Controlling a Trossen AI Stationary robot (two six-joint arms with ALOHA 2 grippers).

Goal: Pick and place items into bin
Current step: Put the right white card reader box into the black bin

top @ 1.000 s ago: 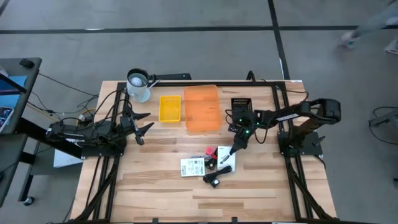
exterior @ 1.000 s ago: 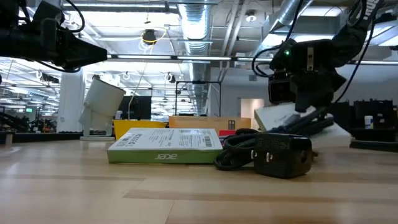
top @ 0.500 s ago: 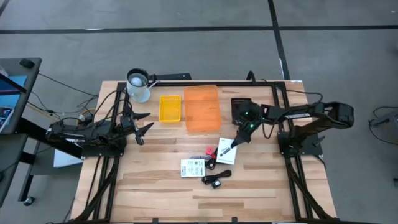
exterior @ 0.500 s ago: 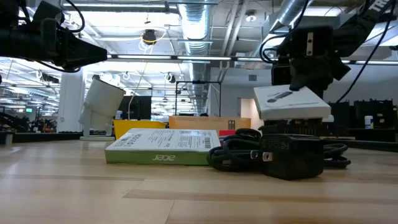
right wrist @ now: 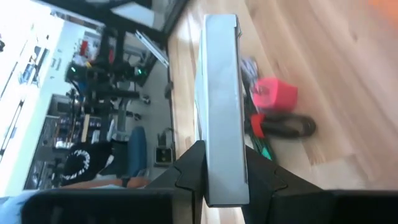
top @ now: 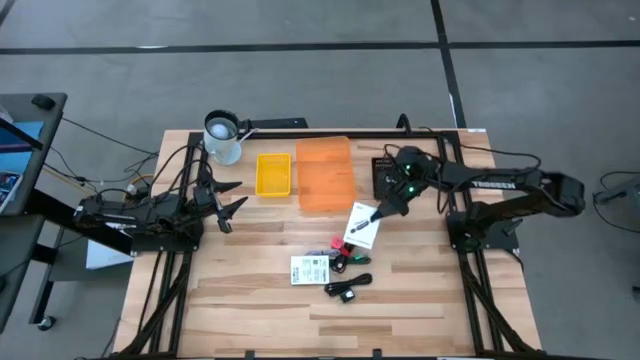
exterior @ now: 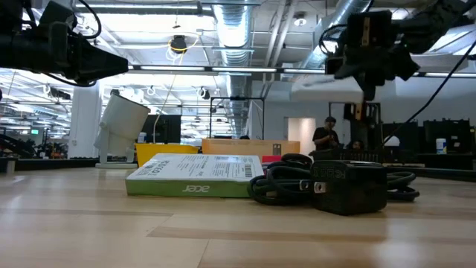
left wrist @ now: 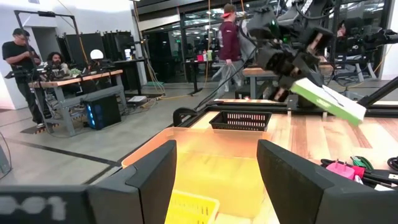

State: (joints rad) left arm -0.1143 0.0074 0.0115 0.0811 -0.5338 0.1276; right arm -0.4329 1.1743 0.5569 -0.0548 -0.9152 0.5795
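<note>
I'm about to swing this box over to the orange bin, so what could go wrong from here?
1. The right gripper pinches the white box by one narrow edge, jaws shut on it; it hangs tilted in the left wrist view and might slip during the swing.
2. The yellow tray sits right beside the orange bin; an overshoot could drop the box there.
3. A drop could land on the black cable and pink piece below.

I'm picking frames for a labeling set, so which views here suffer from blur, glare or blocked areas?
High view: evenly lit, small items tiny. Low view: bright ceiling lights, arms silhouetted; the lifted white box looks washed out. Left wrist view: its own fingers block the bottom, soft. Right wrist view: overexposed background, the box in the right gripper fills the middle, red piece blurred.
</note>
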